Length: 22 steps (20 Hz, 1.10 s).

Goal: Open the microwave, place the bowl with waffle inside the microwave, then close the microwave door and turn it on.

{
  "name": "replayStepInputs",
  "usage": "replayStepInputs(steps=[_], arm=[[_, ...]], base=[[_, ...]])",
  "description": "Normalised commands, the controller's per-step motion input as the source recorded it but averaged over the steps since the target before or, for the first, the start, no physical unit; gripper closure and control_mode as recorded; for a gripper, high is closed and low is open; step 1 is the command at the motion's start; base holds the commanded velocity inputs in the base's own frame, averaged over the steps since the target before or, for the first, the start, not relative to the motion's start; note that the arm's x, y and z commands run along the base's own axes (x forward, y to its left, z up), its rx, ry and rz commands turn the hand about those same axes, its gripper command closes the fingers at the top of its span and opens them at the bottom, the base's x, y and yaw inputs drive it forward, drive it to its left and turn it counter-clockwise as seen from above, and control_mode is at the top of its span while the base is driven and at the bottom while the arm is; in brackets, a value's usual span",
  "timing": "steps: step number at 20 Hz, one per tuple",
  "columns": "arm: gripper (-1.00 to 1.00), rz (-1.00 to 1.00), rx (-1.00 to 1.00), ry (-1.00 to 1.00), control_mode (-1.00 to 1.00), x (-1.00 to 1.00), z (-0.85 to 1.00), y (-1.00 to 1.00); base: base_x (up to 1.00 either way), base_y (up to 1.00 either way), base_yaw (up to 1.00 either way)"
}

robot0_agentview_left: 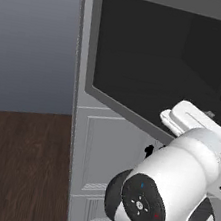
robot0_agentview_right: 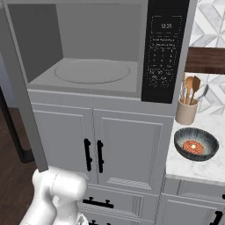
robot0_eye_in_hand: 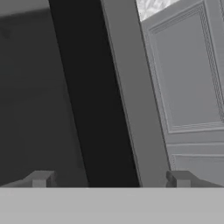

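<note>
Microwave door (robot0_agentview_left: 156, 59) stands open; claw (robot0_eye_in_hand: 109, 179) released, empty; bowl (robot0_agentview_right: 196, 144) with waffle waits at the counter's (robot0_agentview_right: 189, 169) front edge

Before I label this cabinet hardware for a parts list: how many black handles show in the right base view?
6 on the cabinets: two upright ones on the doors under the microwave, two on the drawers below, two at lower right, cut off; others may be hidden.

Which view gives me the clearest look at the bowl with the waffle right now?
The right base view: the bowl sits in full sight on the white counter, right of the open microwave, waffle inside. The left base and hand views face the microwave door instead.
</note>
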Motion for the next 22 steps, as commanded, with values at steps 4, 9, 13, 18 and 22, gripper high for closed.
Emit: replayStepInputs(steps=[4,9,13,18,22], arm=[[-1.0,0.0,-0.03,0.0,-1.0,-0.42,0.09,0.12],[-1.0,0.02,0.0,-0.02,-1.0,-0.74,0.0,-0.6],[-1.0,0.15,0.02,-0.05,-1.0,-0.56,0.0,-0.75],[-1.0,0.28,0.02,0.0,-1.0,0.0,0.0,-0.81],[-1.0,0.44,0.0,0.0,-1.0,0.02,0.0,-0.6]], base=[[0.0,0.0,0.0],[0.0,0.0,0.0],[0.0,0.0,0.0],[0.0,0.0,0.0],[0.0,0.0,0.0]])
